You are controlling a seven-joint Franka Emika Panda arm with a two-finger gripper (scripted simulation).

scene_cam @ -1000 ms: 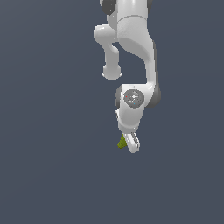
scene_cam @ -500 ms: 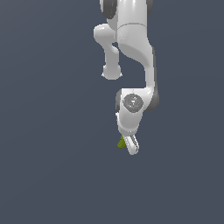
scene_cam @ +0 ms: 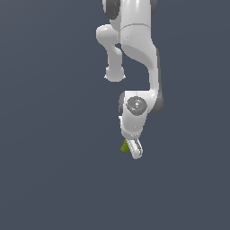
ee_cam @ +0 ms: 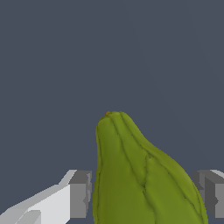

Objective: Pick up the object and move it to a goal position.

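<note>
The object is an olive-green, ridged, pear-like blob, wide at one end and narrowing to a tip. In the wrist view it fills the space between my two grey fingertips. One fingertip stands off it by a narrow gap, and the other sits right at its edge. My gripper straddles it and is open. In the exterior view the object peeks out on the exterior view's left of the white gripper, mostly hidden behind the fingers.
The white arm reaches down from the top of the exterior view. A plain dark grey-blue floor lies all around, and no goal marker shows.
The wrist sank a little toward the object between one second and half a second ago. Since then it has barely moved, and the object stays in place.
</note>
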